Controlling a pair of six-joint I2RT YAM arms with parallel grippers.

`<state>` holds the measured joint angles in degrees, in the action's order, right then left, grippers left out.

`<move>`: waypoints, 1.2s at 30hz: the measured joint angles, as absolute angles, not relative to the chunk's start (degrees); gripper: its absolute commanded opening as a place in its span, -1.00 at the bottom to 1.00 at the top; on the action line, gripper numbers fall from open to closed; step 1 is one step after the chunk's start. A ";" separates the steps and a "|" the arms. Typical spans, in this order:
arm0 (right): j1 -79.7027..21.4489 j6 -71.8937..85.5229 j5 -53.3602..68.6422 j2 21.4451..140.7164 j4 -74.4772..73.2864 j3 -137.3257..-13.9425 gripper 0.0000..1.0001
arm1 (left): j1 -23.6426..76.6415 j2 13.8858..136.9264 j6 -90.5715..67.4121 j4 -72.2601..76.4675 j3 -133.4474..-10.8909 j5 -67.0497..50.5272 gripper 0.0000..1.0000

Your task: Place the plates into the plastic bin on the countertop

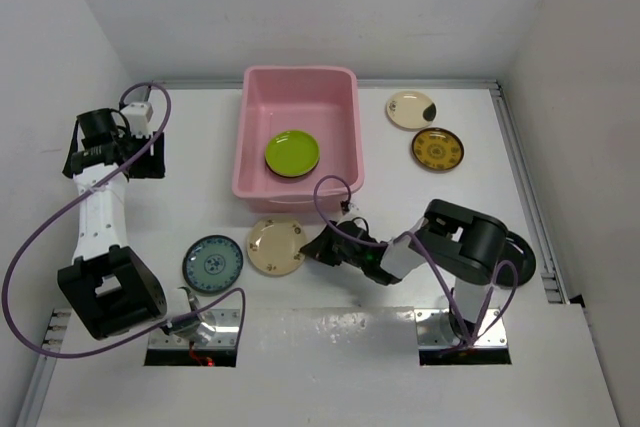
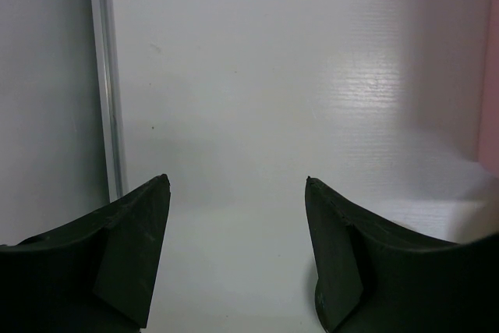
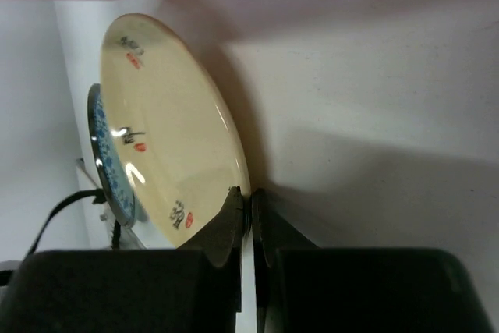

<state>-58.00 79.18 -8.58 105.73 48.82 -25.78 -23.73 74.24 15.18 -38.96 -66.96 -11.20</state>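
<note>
Since the right gripper has its jaws pinched on only the cream plate rim, we judge slippage likely on lifting; the left gripper jaws stand wide, empty.

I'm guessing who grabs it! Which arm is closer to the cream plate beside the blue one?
Right. The right gripper is at the rim of the cream plate; the left gripper is far off, by the left wall.
</note>
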 measured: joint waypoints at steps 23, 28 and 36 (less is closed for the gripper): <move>-54.24 46.06 1.80 81.60 -1.69 -56.93 -1.00 | -24.49 75.07 43.86 -46.94 -50.24 -22.04 0.41; -44.47 42.89 3.44 88.05 -6.94 -70.24 -1.00 | -24.49 75.99 48.27 -46.39 -50.09 -26.37 0.41; -32.47 42.04 6.37 105.78 -12.62 -86.61 -1.00 | -24.40 84.49 56.64 -47.37 -49.58 -28.36 0.41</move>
<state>-32.47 42.04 6.37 105.78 -12.62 -86.61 -24.40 84.49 56.64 -47.37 -49.58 -28.36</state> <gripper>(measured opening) 0.010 0.707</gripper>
